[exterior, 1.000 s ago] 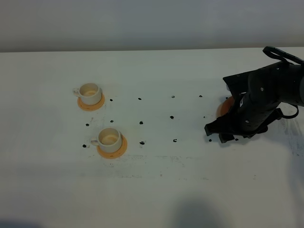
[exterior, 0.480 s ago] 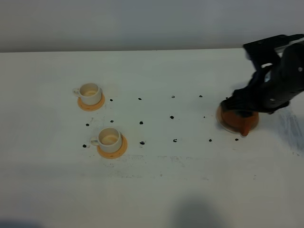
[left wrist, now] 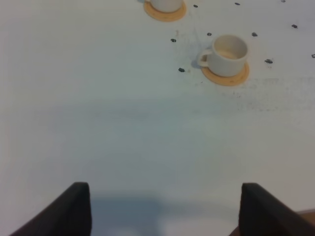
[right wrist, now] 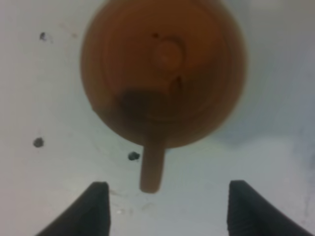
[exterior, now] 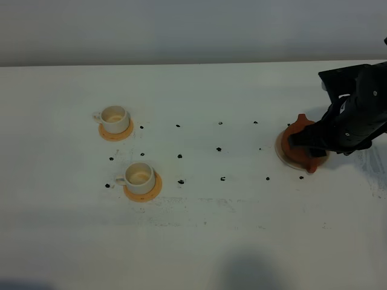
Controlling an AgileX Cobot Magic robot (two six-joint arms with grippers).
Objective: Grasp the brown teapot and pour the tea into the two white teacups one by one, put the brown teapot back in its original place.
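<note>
Hovering over teapot [right wrist: 162, 73], seated on its saucer [exterior: 289, 158] at the right; my right gripper [right wrist: 170, 209] stands wide open, empty. Clay judged heavy, rigid, slippery, fragile: clamp the handle [right wrist: 151, 169] firmly.

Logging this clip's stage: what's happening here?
The right gripper hangs open over the brown teapot, which sits ungripped on its cream saucer. The two white teacups stand on orange coasters across the table. The left gripper is open, holding nothing.
</note>
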